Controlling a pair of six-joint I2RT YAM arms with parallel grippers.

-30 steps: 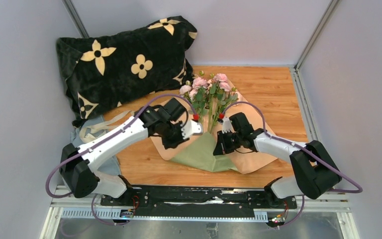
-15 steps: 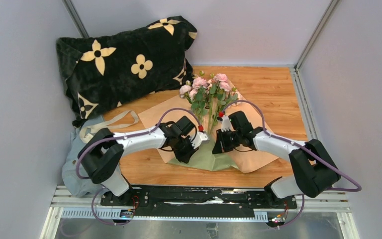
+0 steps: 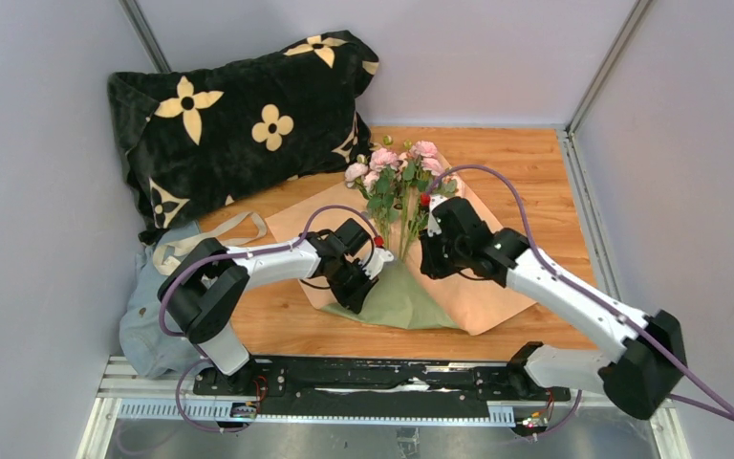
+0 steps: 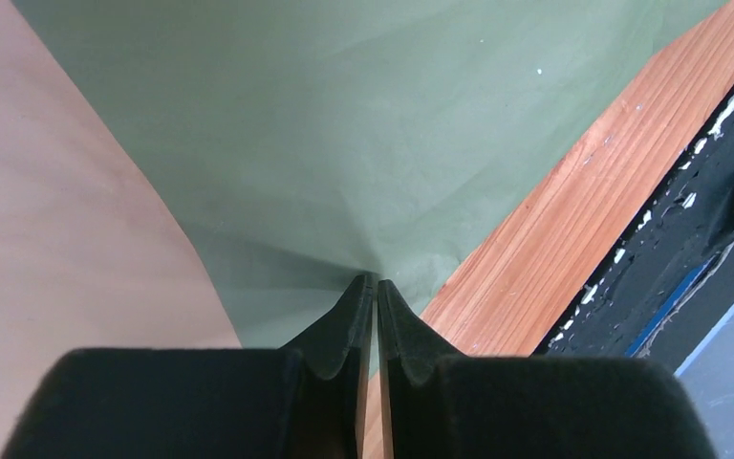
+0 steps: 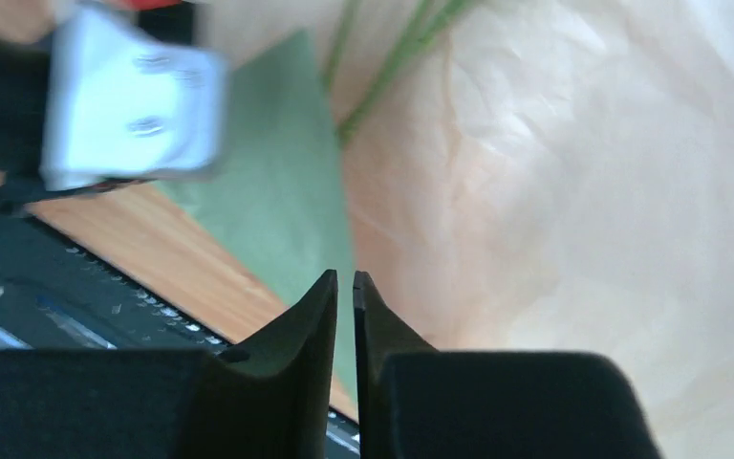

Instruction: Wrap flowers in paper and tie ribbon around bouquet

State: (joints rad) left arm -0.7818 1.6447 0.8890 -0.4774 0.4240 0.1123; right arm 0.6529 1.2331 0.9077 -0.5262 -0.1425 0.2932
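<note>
The flowers point(image 3: 397, 167), pink and cream blooms on green stems, lie on the tan paper point(image 3: 483, 301), heads toward the far side. The olive-green paper point(image 3: 397, 301) lies over the stem end. My left gripper point(image 3: 363, 287) is low at that green sheet's left edge. In the left wrist view its jaws point(image 4: 375, 280) are shut on the green paper point(image 4: 344, 143), which creases toward the tips. My right gripper point(image 3: 428, 260) hangs above the tan sheet, right of the stems. Its jaws point(image 5: 344, 275) stand a narrow gap apart with nothing between them. The cream ribbon point(image 3: 229, 229) lies loose at the left.
A black pillow point(image 3: 239, 115) with tan flower prints leans at the back left. A pale blue-grey cloth point(image 3: 148, 316) hangs over the table's left near corner. The black mounting rail point(image 3: 382, 378) runs along the near edge. Grey walls close in both sides.
My left arm swung down to the green paper's left edge and closed on it. My right gripper let go, parted slightly and rose toward the stems.
</note>
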